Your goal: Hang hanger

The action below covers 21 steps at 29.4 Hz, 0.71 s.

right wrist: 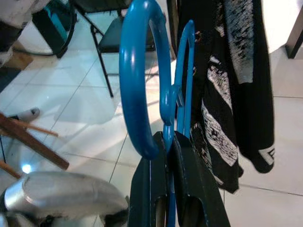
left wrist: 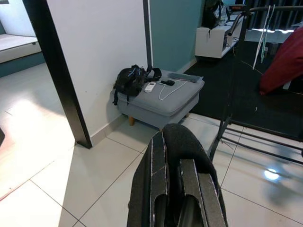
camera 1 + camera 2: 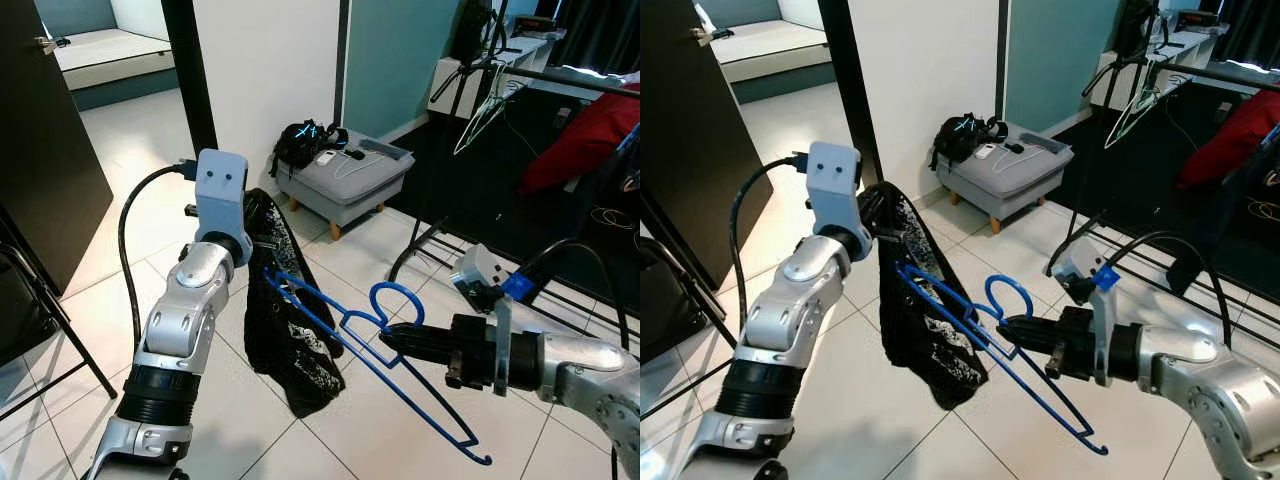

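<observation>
blue hanger point(image 3: 400, 350) sits pinched at its neck in the right gripper point(image 3: 392, 340), fingers closed on it; the left gripper point(image 3: 880, 215) clamps the black garment point(image 3: 285, 340) hanging behind the hanger. risk: the fabric slides off, or the hook snags short of the distant rail point(image 3: 570, 78).

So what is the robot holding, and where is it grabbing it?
The right end effector grips the blue hanger at its neck, just below the hook. The left end effector pinches the black garment near its top edge.
</observation>
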Motion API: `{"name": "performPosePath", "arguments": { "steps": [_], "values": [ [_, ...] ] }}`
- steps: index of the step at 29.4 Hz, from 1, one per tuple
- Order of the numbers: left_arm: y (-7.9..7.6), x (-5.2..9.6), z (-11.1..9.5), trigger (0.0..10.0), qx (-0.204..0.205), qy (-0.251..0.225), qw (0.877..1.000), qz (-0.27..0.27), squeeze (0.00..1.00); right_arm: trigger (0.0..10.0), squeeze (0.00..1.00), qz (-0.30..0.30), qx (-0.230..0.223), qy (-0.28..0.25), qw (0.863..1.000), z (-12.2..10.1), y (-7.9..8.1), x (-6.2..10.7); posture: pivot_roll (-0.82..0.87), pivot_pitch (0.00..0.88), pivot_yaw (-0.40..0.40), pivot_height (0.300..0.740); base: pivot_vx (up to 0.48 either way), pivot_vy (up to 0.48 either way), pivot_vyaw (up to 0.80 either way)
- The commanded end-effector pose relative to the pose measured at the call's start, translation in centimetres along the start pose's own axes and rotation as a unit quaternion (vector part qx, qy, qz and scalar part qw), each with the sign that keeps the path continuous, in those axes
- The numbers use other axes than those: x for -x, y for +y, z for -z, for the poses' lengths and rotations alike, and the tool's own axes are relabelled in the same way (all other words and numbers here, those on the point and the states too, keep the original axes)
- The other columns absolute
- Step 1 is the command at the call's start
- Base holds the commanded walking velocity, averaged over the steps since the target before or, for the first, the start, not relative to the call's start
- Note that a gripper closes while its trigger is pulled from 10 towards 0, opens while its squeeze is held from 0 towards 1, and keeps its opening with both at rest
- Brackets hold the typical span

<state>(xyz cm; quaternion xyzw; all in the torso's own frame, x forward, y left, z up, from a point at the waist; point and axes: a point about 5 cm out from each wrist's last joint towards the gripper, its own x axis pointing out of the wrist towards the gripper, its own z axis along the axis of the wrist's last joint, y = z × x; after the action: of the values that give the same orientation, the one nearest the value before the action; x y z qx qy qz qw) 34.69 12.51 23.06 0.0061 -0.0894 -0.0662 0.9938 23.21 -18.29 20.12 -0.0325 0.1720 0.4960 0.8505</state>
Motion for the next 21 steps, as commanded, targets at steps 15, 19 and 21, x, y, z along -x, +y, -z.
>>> {"name": "performPosePath", "arguments": {
  "steps": [15,19,21],
  "values": [
    [-0.13,0.17,-0.46,10.0,0.002,-0.011,1.000,0.000,0.00,10.0,0.00,-0.012,-0.008,0.024,1.000,0.62,0.59,0.35,-0.03,0.021,0.033,0.735,0.000,0.000,0.00],
    [-0.12,0.15,-0.53,10.0,0.002,-0.012,1.000,0.000,0.00,10.0,0.00,0.002,-0.009,0.011,1.000,0.30,0.15,0.17,-0.03,0.020,0.032,0.735,0.000,0.000,0.00],
    [-0.12,0.15,-0.54,10.0,0.002,-0.012,1.000,-0.001,0.00,10.0,0.00,0.003,-0.009,0.008,1.000,0.21,0.09,0.14,-0.03,0.020,0.031,0.735,0.000,0.000,0.00]
  ]
}}
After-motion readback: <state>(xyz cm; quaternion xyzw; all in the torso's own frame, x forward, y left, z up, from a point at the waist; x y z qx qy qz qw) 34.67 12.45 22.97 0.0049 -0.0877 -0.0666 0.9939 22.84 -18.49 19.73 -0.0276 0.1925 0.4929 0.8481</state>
